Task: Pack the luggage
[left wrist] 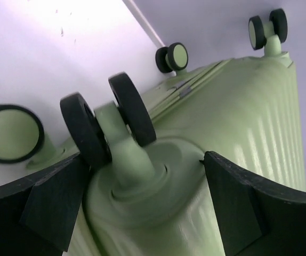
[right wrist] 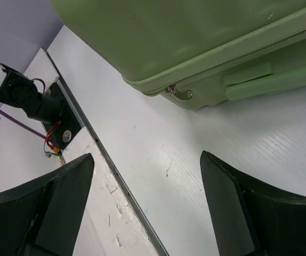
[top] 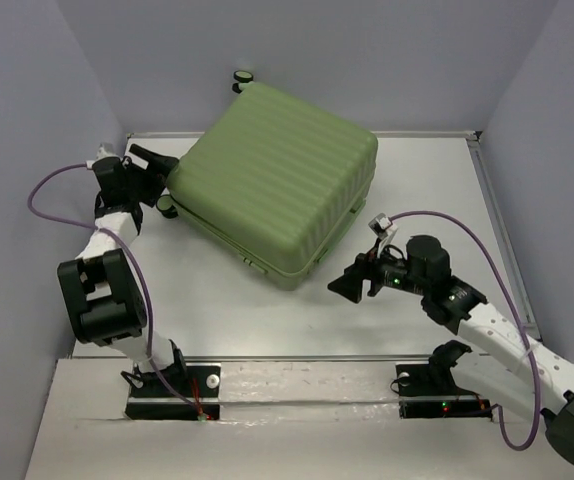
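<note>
The luggage (top: 277,175), a large light-green ribbed suitcase, lies closed and flat in the middle of the table, turned at an angle. My left gripper (top: 162,172) is open at its left corner. In the left wrist view its jaws stand on either side of the wheel mount (left wrist: 137,176), with the black-and-green wheel (left wrist: 107,125) just beyond them. My right gripper (top: 352,280) is open and empty over bare table, a little off the suitcase's near right side. The right wrist view shows the zipper pull (right wrist: 178,93) and a green side handle (right wrist: 249,74).
Three other wheels (left wrist: 171,57) show in the left wrist view, one (top: 241,77) sticking up at the far corner. Grey walls close in the left, back and right. A metal rail (top: 297,358) marks the table's near edge, with both arm bases in front of it.
</note>
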Action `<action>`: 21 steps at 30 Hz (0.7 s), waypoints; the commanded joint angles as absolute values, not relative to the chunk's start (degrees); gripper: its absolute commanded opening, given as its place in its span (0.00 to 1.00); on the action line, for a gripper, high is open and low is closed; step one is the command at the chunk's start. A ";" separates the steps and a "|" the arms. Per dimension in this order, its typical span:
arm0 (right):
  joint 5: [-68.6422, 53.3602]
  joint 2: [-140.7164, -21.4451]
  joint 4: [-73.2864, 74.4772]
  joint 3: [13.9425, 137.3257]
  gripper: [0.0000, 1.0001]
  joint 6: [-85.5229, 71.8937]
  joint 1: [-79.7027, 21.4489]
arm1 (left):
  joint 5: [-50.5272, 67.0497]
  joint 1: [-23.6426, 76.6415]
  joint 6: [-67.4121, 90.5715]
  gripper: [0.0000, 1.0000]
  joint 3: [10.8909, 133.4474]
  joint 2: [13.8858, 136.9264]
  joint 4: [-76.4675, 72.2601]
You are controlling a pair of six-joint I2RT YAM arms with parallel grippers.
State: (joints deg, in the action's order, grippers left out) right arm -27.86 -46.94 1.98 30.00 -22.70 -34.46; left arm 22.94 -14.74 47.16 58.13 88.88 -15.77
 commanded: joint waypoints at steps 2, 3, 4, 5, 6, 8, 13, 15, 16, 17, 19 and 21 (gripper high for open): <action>-27.86 -45.35 -0.71 30.24 0.87 -22.50 -35.16 | 25.40 -14.85 52.29 0.99 60.90 94.39 -26.01; -28.04 -45.26 -0.44 30.15 0.87 -22.41 -35.16 | 25.49 -14.85 52.82 0.99 61.17 95.09 -27.58; -28.04 -45.00 -0.27 30.15 0.87 -22.33 -35.16 | 25.49 -14.85 53.34 0.99 61.35 96.49 -28.47; -28.12 -44.91 -0.18 30.15 0.87 -22.32 -35.16 | 25.66 -14.85 54.57 0.99 61.78 97.11 -29.43; -28.12 -44.83 -0.18 30.15 0.87 -22.24 -35.68 | 25.58 -14.85 55.28 0.99 61.96 97.64 -30.40; -28.21 -44.30 0.00 30.06 0.87 -22.32 -35.68 | 25.40 -14.68 57.55 0.97 62.05 99.05 -33.83; -28.21 -43.51 2.28 29.88 0.88 -22.24 -35.68 | 24.96 -14.15 61.34 0.61 60.74 99.06 -42.44; -27.95 -42.98 2.72 29.71 0.88 -22.24 -35.68 | 24.44 -13.63 61.79 0.37 60.90 95.99 -45.17; -27.95 -42.80 2.81 29.62 0.88 -22.15 -35.68 | 24.26 -13.62 61.79 0.30 61.26 95.98 -45.18; -27.86 -42.63 2.81 29.45 0.88 -22.32 -35.68 | 24.17 -13.45 61.09 0.21 62.13 93.80 -45.00; -27.25 -42.63 2.64 29.09 0.92 -22.24 -35.68 | 23.99 -13.27 60.39 0.14 63.62 90.45 -42.20; -26.20 -43.59 2.46 28.74 0.94 -22.32 -35.68 | 23.82 -12.92 58.90 0.06 67.39 88.60 -39.13</action>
